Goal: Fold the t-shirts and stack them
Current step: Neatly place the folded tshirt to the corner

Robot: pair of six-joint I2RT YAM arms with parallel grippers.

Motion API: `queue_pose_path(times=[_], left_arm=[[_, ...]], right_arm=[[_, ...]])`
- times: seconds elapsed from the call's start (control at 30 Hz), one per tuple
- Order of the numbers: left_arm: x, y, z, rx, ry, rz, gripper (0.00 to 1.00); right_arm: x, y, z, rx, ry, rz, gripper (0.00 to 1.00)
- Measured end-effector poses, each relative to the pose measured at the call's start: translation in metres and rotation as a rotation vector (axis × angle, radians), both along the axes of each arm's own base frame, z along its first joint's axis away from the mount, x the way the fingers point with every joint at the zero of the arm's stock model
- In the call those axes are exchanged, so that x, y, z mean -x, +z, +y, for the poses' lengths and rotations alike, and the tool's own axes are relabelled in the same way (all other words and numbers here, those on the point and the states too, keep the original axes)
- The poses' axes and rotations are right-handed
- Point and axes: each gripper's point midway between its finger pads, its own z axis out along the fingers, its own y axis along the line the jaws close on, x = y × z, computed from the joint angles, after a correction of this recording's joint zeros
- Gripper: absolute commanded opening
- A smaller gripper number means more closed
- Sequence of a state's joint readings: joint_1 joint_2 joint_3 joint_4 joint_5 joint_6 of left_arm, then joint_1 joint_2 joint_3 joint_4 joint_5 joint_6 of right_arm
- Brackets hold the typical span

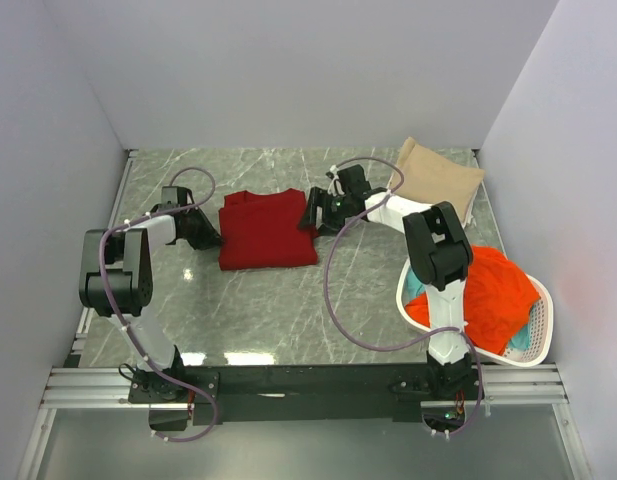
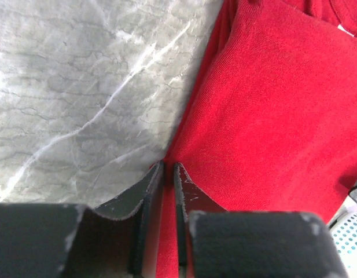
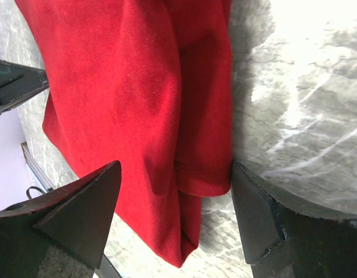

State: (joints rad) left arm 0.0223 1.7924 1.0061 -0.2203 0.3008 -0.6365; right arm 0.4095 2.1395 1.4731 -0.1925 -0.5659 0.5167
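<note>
Top external view: the dark red shirt (image 1: pixel 266 232) lies folded flat on the marble table (image 1: pixel 288 320), directly between the 2 grippers. The left gripper (image 2: pixel 168 168) sits at the shirt's left edge, its 2 fingers (image 2: pixel 146 191) pinched almost together with only a thin slit between them. A strip of red cloth shows in that slit. The right gripper (image 3: pixel 175 214) is spread wide at the shirt's opposite edge, holding nothing; the folded hem lies between its fingers. Just behind the right arm lies a folded tan shirt (image 1: pixel 438 180). Beside that arm's base, a white basket (image 1: pixel 536 340) holds an orange-red shirt (image 1: pixel 493 295) and some teal cloth (image 1: pixel 416 285).
</note>
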Motion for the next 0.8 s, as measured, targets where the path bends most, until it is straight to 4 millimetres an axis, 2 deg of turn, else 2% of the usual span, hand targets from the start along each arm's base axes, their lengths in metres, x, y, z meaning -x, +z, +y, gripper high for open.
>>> queue_pose_path(times=[0.53, 0.63, 0.73, 0.8], left_arm=[[-0.006, -0.002, -0.004, 0.022, -0.007, -0.035, 0.13], [-0.007, -0.002, -0.006, 0.028, -0.009, -0.042, 0.13], [-0.008, -0.002, -0.009, 0.037, -0.015, -0.05, 0.13], [-0.009, -0.002, -0.012, 0.04, -0.018, -0.058, 0.12]], right_arm=[[0.02, -0.001, 0.031, -0.006, 0.049, 0.001, 0.79], [0.021, -0.002, 0.036, -0.008, 0.046, 0.005, 0.73], [0.022, -0.005, 0.039, 0.0, 0.042, 0.006, 0.59], [0.023, -0.009, 0.04, 0.005, 0.04, 0.014, 0.53]])
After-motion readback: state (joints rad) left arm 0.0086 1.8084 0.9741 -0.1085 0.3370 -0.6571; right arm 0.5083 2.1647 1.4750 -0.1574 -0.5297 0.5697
